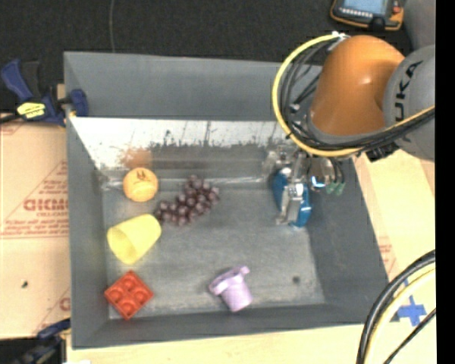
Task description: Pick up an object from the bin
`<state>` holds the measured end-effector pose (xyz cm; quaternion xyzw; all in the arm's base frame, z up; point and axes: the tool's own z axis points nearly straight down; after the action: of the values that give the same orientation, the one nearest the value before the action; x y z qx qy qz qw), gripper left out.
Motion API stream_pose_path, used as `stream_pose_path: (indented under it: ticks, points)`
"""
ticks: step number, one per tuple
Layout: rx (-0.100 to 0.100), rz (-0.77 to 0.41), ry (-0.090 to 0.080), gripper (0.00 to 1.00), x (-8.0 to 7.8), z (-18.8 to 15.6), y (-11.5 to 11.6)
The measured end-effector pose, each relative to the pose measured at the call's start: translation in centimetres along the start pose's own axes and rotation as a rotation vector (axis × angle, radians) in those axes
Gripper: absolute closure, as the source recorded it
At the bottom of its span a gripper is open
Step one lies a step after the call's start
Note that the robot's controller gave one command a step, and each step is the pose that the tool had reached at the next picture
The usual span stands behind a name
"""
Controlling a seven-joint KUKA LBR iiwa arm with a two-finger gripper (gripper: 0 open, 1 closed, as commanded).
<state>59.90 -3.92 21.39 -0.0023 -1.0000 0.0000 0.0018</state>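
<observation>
**Arm low in the bin, lift yet to come**

The KUKA arm's two-finger gripper (291, 202) hangs low in the grey metal bin (174, 86), well to the right of the bunch of dark purple toy grapes (188, 201). It sits right at a blue, longish plastic thing (303, 212). Whether the gripper is parted or closed on it cannot be told, since its metal parts overlap the blue.

By this view the reach looks made, while a sure grasp and the lift out of the bin are left. The blue thing's long axis appears to run from the back wall toward the front, slanting a little away from the grapes, though much of it is hidden.

Just left of the grapes sits a round yellow-orange toy fruit (140, 184). Front-left of them a yellow plastic cup (134, 238) lies on its side, and farther that way is a red studded brick (128, 293). In front of the grapes is a small lilac pot (232, 288), tipped over.
</observation>
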Motion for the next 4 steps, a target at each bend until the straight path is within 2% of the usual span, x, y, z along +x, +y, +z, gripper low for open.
stream_pose_path:
  ticks: [1,2,3,4]
  points:
    - [0.001,-0.002,-0.008,0.0,-0.1,-0.5,0.0]
    - [0.002,-0.266,-0.011,0.0,-2.1,10.5,8.2]
    - [0.004,-0.094,-0.023,0.0,-3.6,5.1,7.8]
    - [0.002,-0.364,-0.013,0.0,-4.2,11.3,14.5]
